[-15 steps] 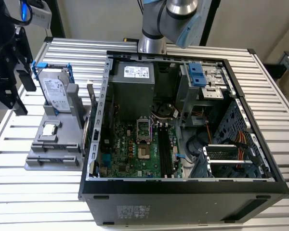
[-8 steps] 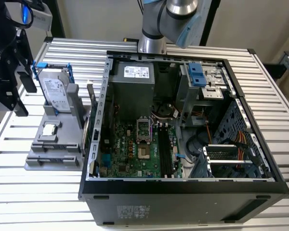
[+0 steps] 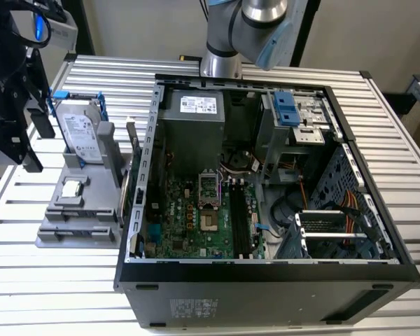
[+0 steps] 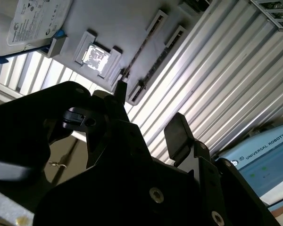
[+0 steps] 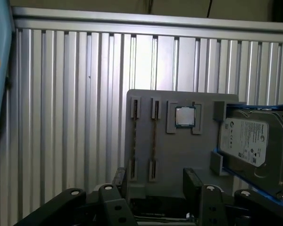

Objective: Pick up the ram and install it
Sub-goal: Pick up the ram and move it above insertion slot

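Observation:
The ram (image 5: 154, 139) is a thin dark strip seen edge-on, standing in one of two long slots of the grey holder (image 5: 179, 155). It also appears as a thin line in the second wrist view (image 4: 141, 48). My gripper (image 5: 155, 181) is open with nothing between its black fingers (image 4: 177, 129). It hangs well above the holder, apart from it, roughly in line with the slots. In the exterior view the gripper (image 3: 35, 143) is at the far left, over the holder's (image 3: 77, 224) outer side.
A silver hard drive in a blue bracket (image 3: 80, 133) and a small square processor chip (image 3: 71, 187) sit on the same holder. The open computer case (image 3: 266, 280) lies to the exterior view's right, with its motherboard's long black memory slots (image 3: 239, 224) exposed. The table is ribbed metal.

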{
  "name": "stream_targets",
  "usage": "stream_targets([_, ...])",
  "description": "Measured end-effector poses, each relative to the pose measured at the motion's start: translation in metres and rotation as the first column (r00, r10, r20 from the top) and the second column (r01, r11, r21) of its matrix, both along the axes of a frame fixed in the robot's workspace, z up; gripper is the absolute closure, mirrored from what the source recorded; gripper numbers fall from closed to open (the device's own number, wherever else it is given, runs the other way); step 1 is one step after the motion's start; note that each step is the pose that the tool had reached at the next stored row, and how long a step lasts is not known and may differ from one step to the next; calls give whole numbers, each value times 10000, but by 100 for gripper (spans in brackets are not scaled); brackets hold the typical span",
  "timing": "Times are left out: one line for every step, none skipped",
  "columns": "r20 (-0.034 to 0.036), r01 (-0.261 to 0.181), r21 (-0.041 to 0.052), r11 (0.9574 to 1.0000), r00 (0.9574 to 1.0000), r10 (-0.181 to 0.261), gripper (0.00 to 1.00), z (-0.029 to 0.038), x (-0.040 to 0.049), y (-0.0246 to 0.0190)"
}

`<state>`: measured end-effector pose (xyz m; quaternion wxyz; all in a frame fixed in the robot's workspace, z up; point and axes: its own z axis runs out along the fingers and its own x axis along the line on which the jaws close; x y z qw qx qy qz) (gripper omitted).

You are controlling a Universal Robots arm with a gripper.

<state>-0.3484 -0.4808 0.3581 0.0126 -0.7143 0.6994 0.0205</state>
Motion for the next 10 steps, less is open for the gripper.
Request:
stream_targets([0, 3, 0, 10000, 10000, -3, 100, -7, 0, 0])
stream_targets([-1, 7, -1, 10000, 10000, -7, 100, -28, 0, 0])
stream_targets([0, 9, 0, 10000, 10000, -9, 100, -44, 0, 0])
stream_targets([0, 11, 0, 10000, 10000, -11, 100, -51, 0, 0])
stream_targets([0, 13, -1, 10000, 10000, -13, 100, -57, 0, 0])
stream_targets([0, 16, 0, 10000, 10000, -16, 100, -63, 0, 0])
stream_targets([0, 22, 0, 10000, 10000, -22, 100, -70, 0, 0])
stream_targets([1, 33, 0, 10000, 10000, -33, 100, -77, 0, 0])
stream_targets([0, 50, 0, 10000, 10000, -50, 100, -84, 0, 0])
stream_targets([0, 66, 0, 10000, 10000, -66, 100, -90, 0, 0])
